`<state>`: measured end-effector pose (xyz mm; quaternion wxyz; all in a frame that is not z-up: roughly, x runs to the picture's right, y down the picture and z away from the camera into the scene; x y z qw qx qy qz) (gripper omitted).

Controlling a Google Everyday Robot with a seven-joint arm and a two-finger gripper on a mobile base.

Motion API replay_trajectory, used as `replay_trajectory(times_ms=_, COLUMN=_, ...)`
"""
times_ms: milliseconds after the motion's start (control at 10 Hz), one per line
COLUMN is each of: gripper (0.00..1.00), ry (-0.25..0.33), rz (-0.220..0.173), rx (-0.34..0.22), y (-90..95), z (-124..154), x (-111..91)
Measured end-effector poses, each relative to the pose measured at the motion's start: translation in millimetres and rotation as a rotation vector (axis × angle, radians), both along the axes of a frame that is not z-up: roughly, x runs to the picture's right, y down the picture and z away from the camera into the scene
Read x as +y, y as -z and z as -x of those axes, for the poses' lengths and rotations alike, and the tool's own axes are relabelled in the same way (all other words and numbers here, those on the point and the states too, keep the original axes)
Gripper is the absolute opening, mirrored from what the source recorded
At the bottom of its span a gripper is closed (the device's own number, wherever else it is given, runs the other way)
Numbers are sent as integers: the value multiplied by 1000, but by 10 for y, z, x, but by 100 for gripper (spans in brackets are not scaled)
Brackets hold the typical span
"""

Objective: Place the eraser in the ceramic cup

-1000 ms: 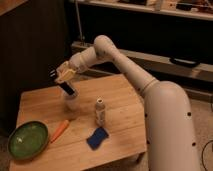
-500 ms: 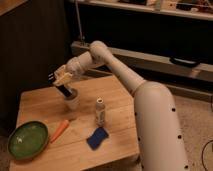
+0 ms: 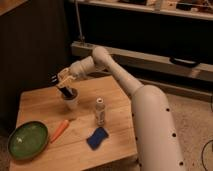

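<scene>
The white ceramic cup (image 3: 70,101) stands on the wooden table (image 3: 117,145), left of the middle. My gripper (image 3: 62,82) hangs just above the cup's rim, slightly to its left, with the arm reaching in from the right. A dark shape (image 3: 67,92) sits at the cup's mouth right below the gripper. It may be the eraser, but I cannot tell whether it lies in the cup or is still held.
A small white bottle (image 3: 100,111) stands right of the cup. A blue sponge (image 3: 97,138) lies in front of it. An orange carrot (image 3: 59,130) and a green bowl (image 3: 27,140) lie at the front left. Dark shelving stands behind the table.
The gripper has stayed over the cup, shifting down and slightly to the side. The other things have not moved.
</scene>
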<state>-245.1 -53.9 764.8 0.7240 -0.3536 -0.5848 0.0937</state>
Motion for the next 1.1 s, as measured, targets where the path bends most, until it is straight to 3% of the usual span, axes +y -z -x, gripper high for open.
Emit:
replay_trajectory(times_ms=500, gripper=76, ry=-24, rz=21, rx=11, y=-202, z=-197, x=30)
replay_trajectory(times_ms=700, gripper=80, ry=-40, rz=39, rx=21, y=-280, z=-351, x=19)
replay_trajectory(times_ms=1100, gripper=80, ry=-36, rz=42, rx=20, y=-276, z=-340, x=28)
